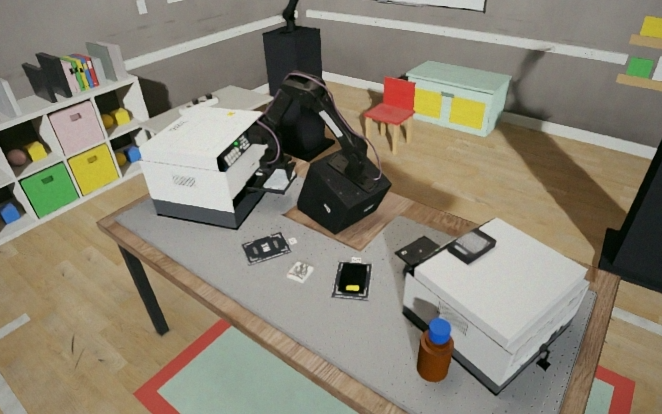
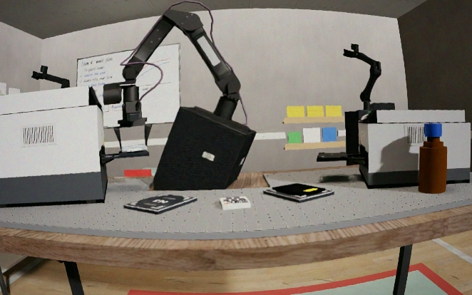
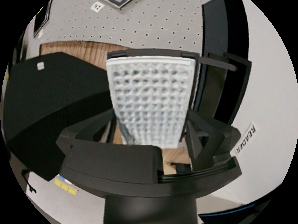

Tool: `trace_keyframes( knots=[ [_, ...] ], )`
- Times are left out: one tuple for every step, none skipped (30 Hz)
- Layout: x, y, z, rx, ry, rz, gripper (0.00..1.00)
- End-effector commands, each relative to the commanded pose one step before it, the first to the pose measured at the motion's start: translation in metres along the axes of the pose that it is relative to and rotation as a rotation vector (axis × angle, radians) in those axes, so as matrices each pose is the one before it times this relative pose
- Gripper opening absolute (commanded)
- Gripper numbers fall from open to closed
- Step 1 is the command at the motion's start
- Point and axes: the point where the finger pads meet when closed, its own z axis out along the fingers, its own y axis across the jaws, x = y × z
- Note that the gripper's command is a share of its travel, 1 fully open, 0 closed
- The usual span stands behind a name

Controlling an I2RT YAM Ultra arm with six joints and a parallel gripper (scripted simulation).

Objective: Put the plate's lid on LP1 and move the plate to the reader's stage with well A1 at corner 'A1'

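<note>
The amber, blue-capped bottle (image 1: 434, 357) (image 2: 432, 167) stood loose on the surface near the dispenser. Beyond it, a black slab with a yellow mark (image 1: 352, 272) (image 2: 292, 189) lay flat, probably the lid, parked to uncover the wells. Farther back, the black pincer (image 1: 274, 172) (image 2: 132, 139) (image 3: 150, 111) was closed on the clear, many-welled plate (image 1: 277, 180) (image 2: 133, 147) (image 3: 151, 95), level at the reader's dark stage (image 1: 284, 191) (image 2: 140, 153) (image 3: 145, 52), presumably for seating.

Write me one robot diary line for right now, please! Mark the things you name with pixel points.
jaws: closed on plate (image 1: 279, 180) (image 2: 133, 147) (image 3: 152, 100) | place: reader stage (image 1: 274, 191) (image 2: 140, 154) (image 3: 145, 52) | seated: can't tell | dispenser stage (image 1: 418, 250) (image 2: 334, 157): no plate | bottle (image 1: 434, 356) (image 2: 432, 167): upright
</note>
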Motion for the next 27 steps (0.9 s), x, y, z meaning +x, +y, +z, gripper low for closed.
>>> trace_keyframes(
  knots=[
    [-0.00345, -0.02043, -0.01749, 0.07141, -0.01095, -0.00199, 0.86],
    [-0.00016, -0.00093, 0.00037, 0.00303, 0.00048, -0.00149, 0.86],
    [-0.00016, 0.00017, 0.00156, -0.00243, 0.00022, -0.00023, 0.86],
    [0.00014, 0.00168, 0.00279, -0.0088, -0.00038, 0.00081, 0.86],
    [0.00015, 0.00153, 0.00279, -0.00812, -0.00031, 0.00059, 0.86],
    [0.00019, 0.00098, 0.00283, -0.00592, -0.00013, 0.00016, 0.86],
    [0.00018, 0.00103, 0.00287, -0.00605, -0.00012, 0.00023, 0.86],
    [0.0, 0.0, 0.0, 0.0, 0.0, 0.0, 0.86],
    [0.0, 0.0, 0.0, 0.0, 0.0, 0.0, 0.86],
    [-0.00017, 0.00314, 0.00201, -0.01376, -0.00069, 0.00134, 0.86],
    [-0.00017, -0.00126, 0.0005, 0.00472, 0.00073, -0.00185, 0.86],
    [-0.00056, -0.00242, -0.0016, 0.01073, 0.00117, -0.00325, 0.86],
    [-0.00087, -0.00173, -0.00357, 0.00954, 0.0009, -0.0032, 0.86],
    [-0.0004, 0.00055, 0.00024, -0.00222, 0.00019, -0.0004, 0.86],
    [0.00054, -0.00037, 0.00207, 0.00054, -0.00018, 0.00062, 0.86],
    [0.00091, 0.00084, 0.00213, -0.00397, -0.00106, 0.00312, 0.86],
    [0.00099, 0.00199, 0.00202, -0.00829, -0.00163, 0.0047, 0.86],
    [0.00043, 0.00026, 0.00033, 0.0009, -0.00054, 0.0014, 0.86],
    [-0.00025, 0.0019, 0.00032, -0.00343, -0.00012, 0.0003, 0.86],
    [-0.00049, 0.00067, -0.00066, 0.00162, 0.00039, -0.00128, 0.86],
    [-0.00052, 0.00009, -0.00217, 0.00289, 0.00024, -0.0013, 0.86],
    [-0.00007, 0.0005, -0.00007, -0.00011, 0.00001, -0.00025, 0.86],
    [0.00002, 0.00082, 0.00046, -0.00126, -0.00007, 0.0002, 0.86],
    [0.00246, 0.00411, 0.00199, -0.01476, 0.00642, -0.0001, 0.86],
    [0.0, 0.0, 0.0, 0.0, 0.0, 0.0, 0.86],
    [0.0, 0.0, 0.0, 0.0, 0.0, 0.0, 0.86],
    [0.0, 0.00008, 0.00005, 0.0, 0.0, 0.0, 0.86]
  ],
)
